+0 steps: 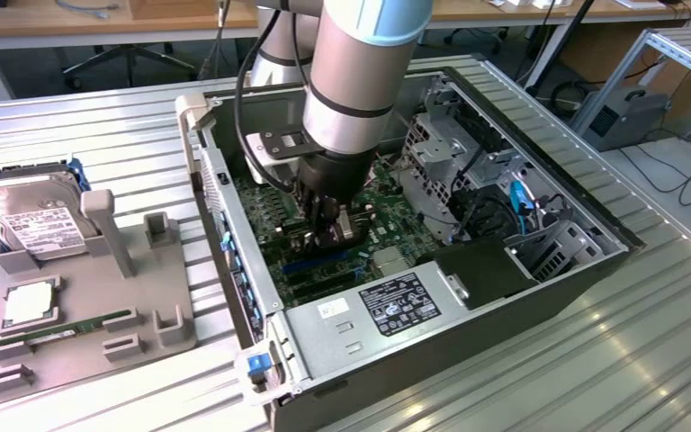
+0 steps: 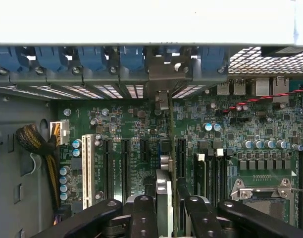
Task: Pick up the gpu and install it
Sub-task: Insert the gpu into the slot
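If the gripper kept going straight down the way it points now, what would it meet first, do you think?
Most likely the motherboard: the gripper holds the gpu edge-on inside the computer case, over the black expansion slots. How near the card's edge is remains unclear.

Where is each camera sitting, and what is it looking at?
Exterior view: off the arm, above the bench, looking down into the open computer case; the robot's arm and hand show, reaching inside.
Wrist view: on the wrist, facing the motherboard; the hand's dark fingers show, closed on the gpu, seen edge-on.
Both share: the hand, the gpu and the green motherboard.
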`<state>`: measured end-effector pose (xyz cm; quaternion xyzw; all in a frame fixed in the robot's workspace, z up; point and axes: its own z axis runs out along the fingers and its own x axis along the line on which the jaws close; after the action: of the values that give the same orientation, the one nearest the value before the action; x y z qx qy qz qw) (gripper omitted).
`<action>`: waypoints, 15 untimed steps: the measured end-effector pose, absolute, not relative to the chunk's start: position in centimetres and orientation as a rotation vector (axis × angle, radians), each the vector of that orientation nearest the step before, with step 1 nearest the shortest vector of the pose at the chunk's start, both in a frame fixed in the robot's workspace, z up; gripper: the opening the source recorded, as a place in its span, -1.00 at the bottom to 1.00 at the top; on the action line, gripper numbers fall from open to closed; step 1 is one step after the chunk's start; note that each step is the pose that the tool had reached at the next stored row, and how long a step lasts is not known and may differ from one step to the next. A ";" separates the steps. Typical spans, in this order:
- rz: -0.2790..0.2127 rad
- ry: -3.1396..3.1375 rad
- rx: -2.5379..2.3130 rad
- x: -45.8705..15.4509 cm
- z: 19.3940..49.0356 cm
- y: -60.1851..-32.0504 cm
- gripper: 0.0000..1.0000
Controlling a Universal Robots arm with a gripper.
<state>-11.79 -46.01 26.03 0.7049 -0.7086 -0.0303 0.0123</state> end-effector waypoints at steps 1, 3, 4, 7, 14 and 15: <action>-0.095 -2.209 2.197 -11.8 26.0 -46.0 -0.47; -0.095 -2.209 2.197 -11.8 26.0 -46.0 -0.47; -0.095 -2.209 2.197 -11.8 26.0 -46.0 -0.47; -0.094 -2.208 2.197 -11.8 26.2 -46.0 -0.47; -0.095 -2.209 2.197 -11.8 26.3 -45.9 -0.47; -0.094 -2.209 2.197 -11.8 26.3 -45.9 -0.47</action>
<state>-11.79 -45.94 26.28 0.7049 -0.7086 -0.0303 0.0124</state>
